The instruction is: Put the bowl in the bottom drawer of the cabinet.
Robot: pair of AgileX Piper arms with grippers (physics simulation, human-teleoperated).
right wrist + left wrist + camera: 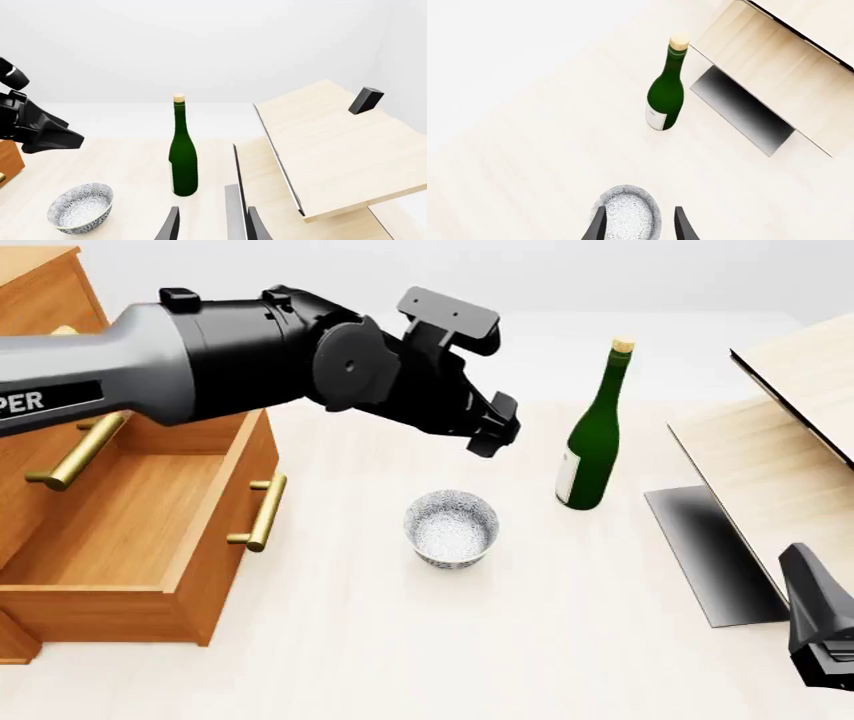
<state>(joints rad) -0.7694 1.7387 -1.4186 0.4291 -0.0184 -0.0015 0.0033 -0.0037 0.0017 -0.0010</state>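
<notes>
The speckled white bowl (pixel 451 528) stands upright on the table, to the right of the cabinet (pixel 47 300). The bottom drawer (pixel 120 525) is pulled out, and nothing shows inside it. My left gripper (pixel 491 435) hovers above the bowl, slightly beyond it. In the left wrist view the left gripper (pixel 640 227) is open, and the bowl (pixel 627 215) lies below, between its fingers and untouched. My right gripper (pixel 213 225) is open and holds nothing, and it stays low at the table's near right (pixel 817 625). From there the bowl (pixel 80 207) sits far off to the left.
A tall green wine bottle (pixel 594 430) stands to the right of the bowl, beyond it. A pale wood structure (pixel 787 450) with a dark panel (pixel 707 550) fills the right side. The drawer's brass handle (pixel 260 510) faces the bowl.
</notes>
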